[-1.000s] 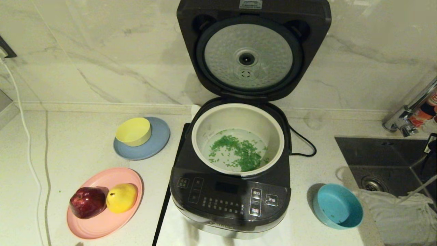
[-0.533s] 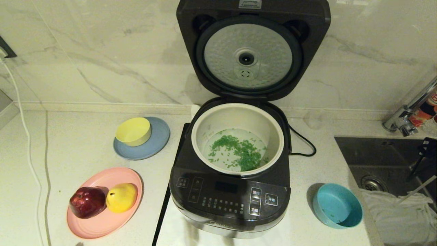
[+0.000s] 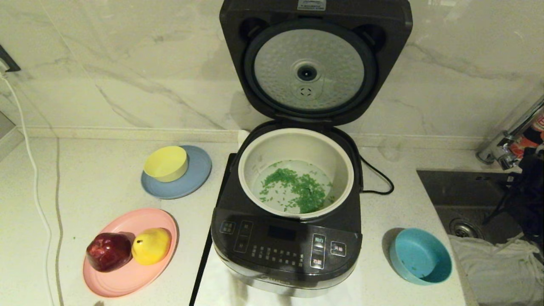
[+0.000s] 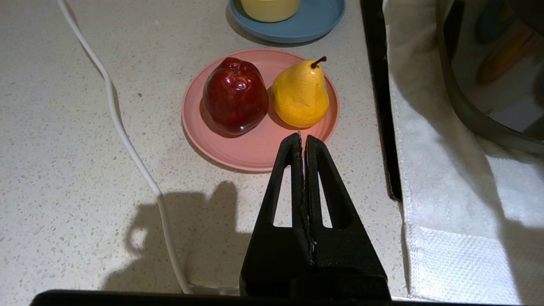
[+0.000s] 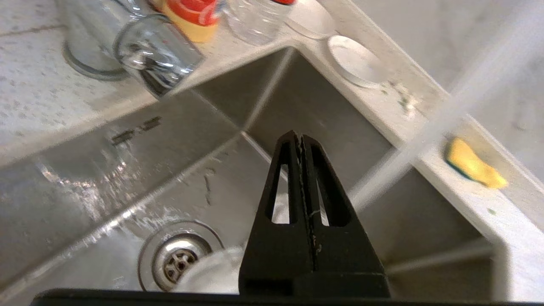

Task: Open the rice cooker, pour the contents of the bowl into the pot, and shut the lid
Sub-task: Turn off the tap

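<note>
Right pincer [image 5: 301, 138]: clenched, fingers pressed flat together, nothing between them; it hangs over the sink [image 5: 297, 97], tips aimed at the far inner corner.
Below the right pincer: the round drain [image 5: 176, 259] on the sink floor, with a white cloth [image 3: 497, 265] bunched beside it.
Beyond the right pincer: the chrome tap [image 5: 144, 63] on the sink's rim, and a yellow sponge [image 5: 474, 163] lying on the ledge off to one side.
Right arm: only a dark mass at the right edge of the head view [image 3: 529, 191], above the sink and well apart from the cooker.
Left pincer [image 4: 302, 138]: clenched and empty, poised above the desk [image 4: 85, 106] just short of the pink plate [image 4: 250, 153].
Ahead of the left pincer: a red apple [image 4: 235, 95] and a yellow pear [image 4: 301, 94] side by side on that plate, touching; farther on, a yellow bowl [image 3: 166, 163] on a grey-blue plate [image 3: 193, 180].
Beside the left pincer: a white cable [image 4: 127, 140] across the desk on one side, a white towel [image 4: 459, 199] under the rice cooker [image 3: 287, 242] on the other.
Lid [image 3: 314, 59]: swung fully up, dimpled silver underside facing out.
Pot [image 3: 340, 148]: seated in the cooker, uncovered.
Contents [image 3: 297, 189]: green bits scattered over the pot's bottom.
Bowl [image 3: 420, 256]: upright on the desk between cooker and sink, apart from both pincers, only a few green specks inside.
</note>
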